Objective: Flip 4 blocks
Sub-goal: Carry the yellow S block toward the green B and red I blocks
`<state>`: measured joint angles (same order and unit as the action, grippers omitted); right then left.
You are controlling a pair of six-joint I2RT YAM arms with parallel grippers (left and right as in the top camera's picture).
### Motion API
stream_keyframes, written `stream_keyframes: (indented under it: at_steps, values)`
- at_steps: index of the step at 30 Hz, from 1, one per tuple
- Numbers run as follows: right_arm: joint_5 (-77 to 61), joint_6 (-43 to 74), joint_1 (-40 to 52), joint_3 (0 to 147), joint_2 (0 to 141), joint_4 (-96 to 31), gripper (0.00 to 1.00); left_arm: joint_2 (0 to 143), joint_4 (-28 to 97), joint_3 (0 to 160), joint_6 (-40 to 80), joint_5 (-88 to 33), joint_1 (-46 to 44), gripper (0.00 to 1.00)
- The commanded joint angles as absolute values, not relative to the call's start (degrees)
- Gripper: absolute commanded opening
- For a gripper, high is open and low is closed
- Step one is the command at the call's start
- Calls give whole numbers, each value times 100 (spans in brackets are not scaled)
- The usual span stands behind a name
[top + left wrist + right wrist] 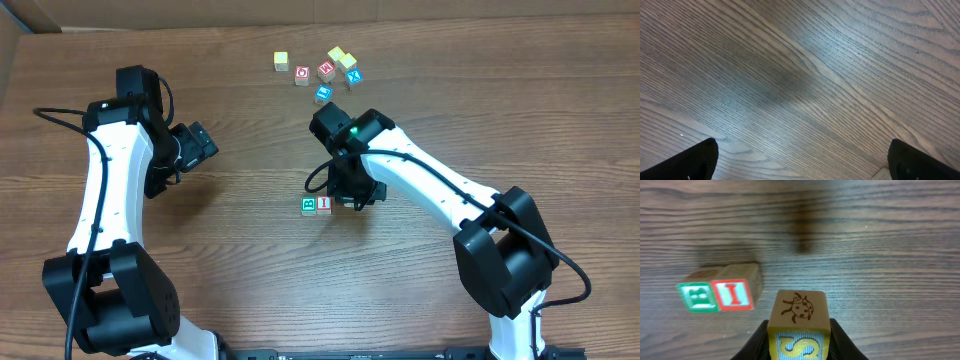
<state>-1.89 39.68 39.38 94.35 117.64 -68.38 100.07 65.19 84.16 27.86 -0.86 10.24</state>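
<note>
Right tool [799,342] pinches the ladybug block [799,309] near the touching green block [696,296] and red block [733,294]; left tool [801,162] spread over table [790,75].

Ladybug block [799,317]: brown drawing, yellow S on blue. Green-letter block [697,296]. Red-I block [733,294].

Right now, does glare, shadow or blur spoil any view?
Overhead: even light, sharp, no glare on the table. Left wrist: pale sheen on the grain, a soft shadow patch mid-frame, the tips of the open left pincer just black shapes. Right wrist: the ladybug block in the right pincer reads clearly; the green block and red block faces bloom slightly; a dark shadow streak above.
</note>
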Motion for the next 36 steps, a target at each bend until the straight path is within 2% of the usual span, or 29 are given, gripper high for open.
stream_keyframes:
  at_steps: [1,19,25,29,32,36]
  values:
    - [-93,4049,3927,9268,11773,-6624,21,9909,6532,8534,2698,-67,1048,100]
    - [-97,4034,3927,8731,11778,-5916,22,9909,6532,8532,2698,-69,1041,100]
    - [-117,4034,3927,8731,11778,-5920,36,9909,6532,8532,2698,-69,1041,100]
    - [-117,4032,3927,8731,11778,-5920,50,9909,6532,8532,2698,-67,1041,100]
    - [-156,4032,3927,8731,11778,-5922,55,9909,6532,8532,2698,-69,1041,100]
    - [-180,3896,3885,8823,11754,-5957,55,9909,6532,8532,2698,-69,1041,100]
